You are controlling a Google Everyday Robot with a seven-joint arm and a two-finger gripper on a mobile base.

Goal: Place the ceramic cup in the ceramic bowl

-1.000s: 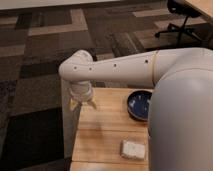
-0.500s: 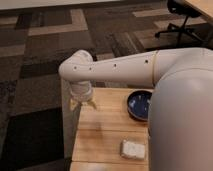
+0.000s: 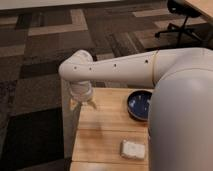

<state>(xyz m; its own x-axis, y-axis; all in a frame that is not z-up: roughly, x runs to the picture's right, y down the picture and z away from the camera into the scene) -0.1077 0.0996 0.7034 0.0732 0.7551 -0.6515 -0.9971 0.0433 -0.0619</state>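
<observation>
The ceramic bowl [image 3: 139, 104], dark blue and glossy inside, sits on the light wooden table [image 3: 105, 131] at its far right, partly hidden behind my arm's large white body. My gripper [image 3: 83, 103] hangs from the white wrist over the table's far left corner, well left of the bowl. The ceramic cup does not show as a separate object; it is hidden or out of view.
A flat white rectangular block [image 3: 132, 149] lies on the table near its front edge. My white arm [image 3: 125, 70] spans the view above the table. Patterned carpet surrounds the table, and a black office chair [image 3: 182, 20] stands at the far right.
</observation>
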